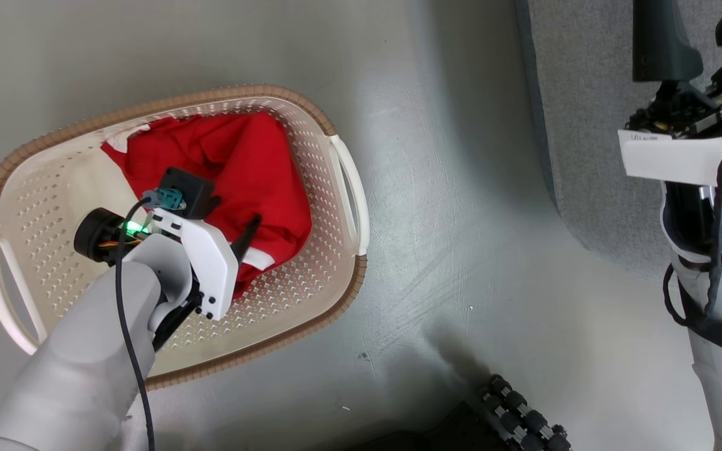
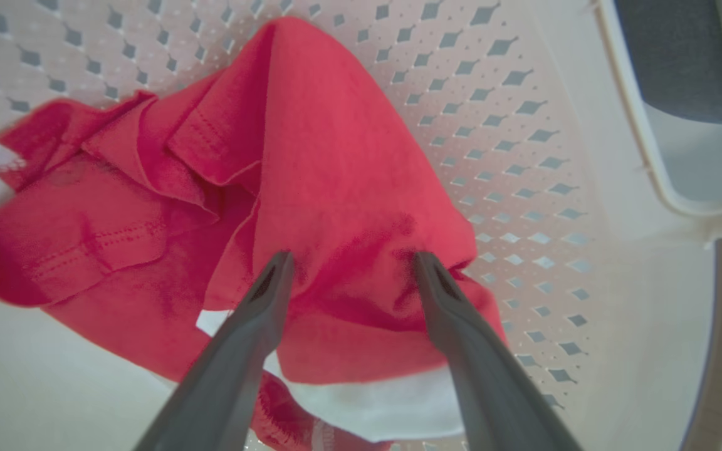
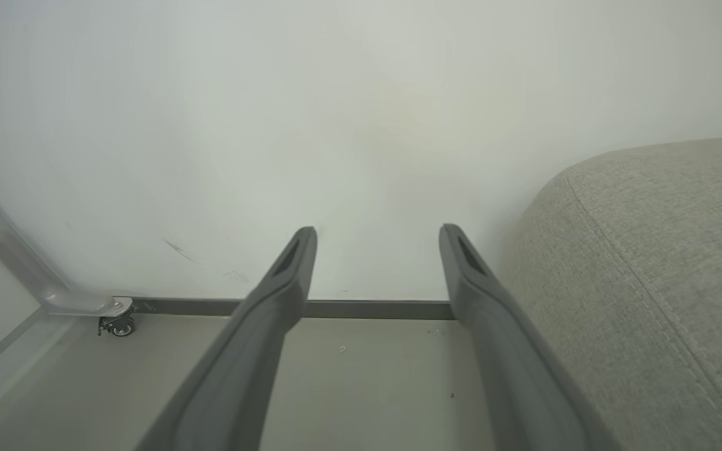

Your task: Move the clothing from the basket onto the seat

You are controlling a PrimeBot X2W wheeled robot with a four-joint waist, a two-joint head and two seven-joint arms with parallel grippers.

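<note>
Red fabric clothing [image 2: 336,156] with white trim lies crumpled at one o'clock in the cream perforated plastic basket [image 1: 311,294]. It looks soft and light, probably best pinched at its raised fold. The left gripper [image 2: 353,260] straddles that fold, jaws wide. The right gripper [image 3: 378,232] gapes empty by the grey upholstered seat [image 3: 649,263], at three o'clock.

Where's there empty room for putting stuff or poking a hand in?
Bare room: the left half of the cream-white perforated plastic basket, between the red fabric clothing and the left handle; also the grey floor between basket and grey fabric sofa. Crowded: the basket's right side, where the open left claw touches the clothing.
</note>
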